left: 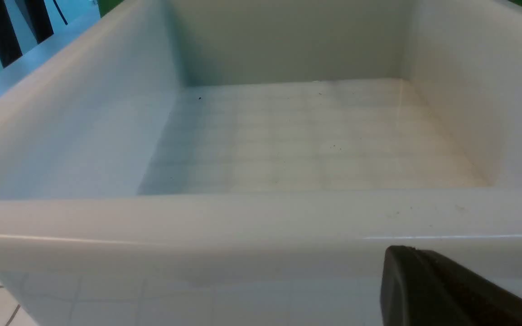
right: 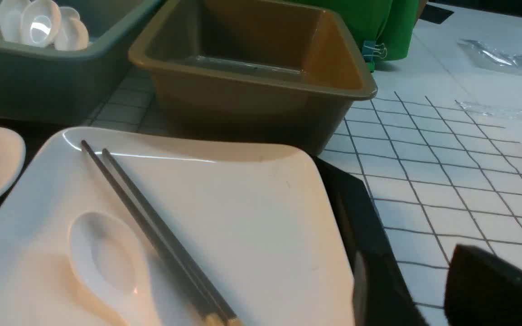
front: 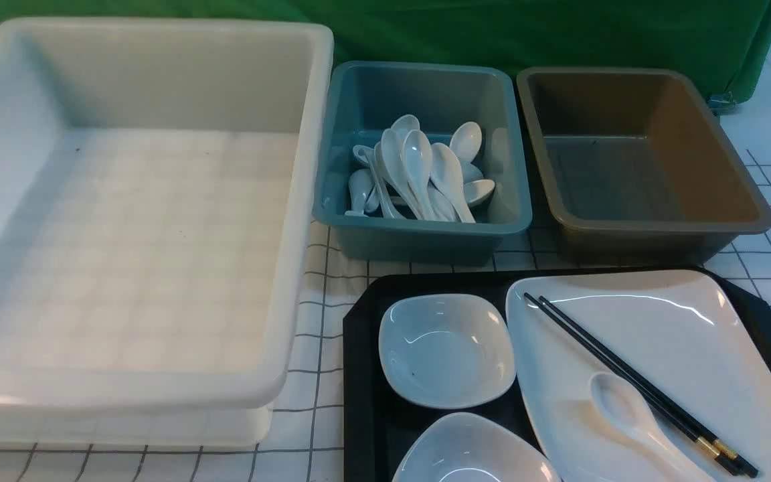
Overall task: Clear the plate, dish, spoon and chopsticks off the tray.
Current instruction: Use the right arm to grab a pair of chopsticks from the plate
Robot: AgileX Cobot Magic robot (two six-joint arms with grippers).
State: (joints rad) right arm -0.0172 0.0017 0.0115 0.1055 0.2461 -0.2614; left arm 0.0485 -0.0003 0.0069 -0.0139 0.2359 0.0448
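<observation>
The chopsticks [front: 626,378] lay on the plate [front: 687,328], their long axis diagonal: thin tips toward the blue tub [front: 419,241], gold-banded ends toward my near right. The spoon [front: 620,402] lay just beside them on their left, roughly parallel, bowl up and farther from me, with its handle end cut off in the front view. The plate filled the right of the tray [front: 362,375], its near edge out of frame. A dish [front: 446,351] sat left of it, and a second dish [front: 472,448] nearer me was half cropped. My left claw [left: 408,260] was closed before the white tub [left: 243,217]. Of the right claw [right: 474,262] I saw two dark fingers, part open.
</observation>
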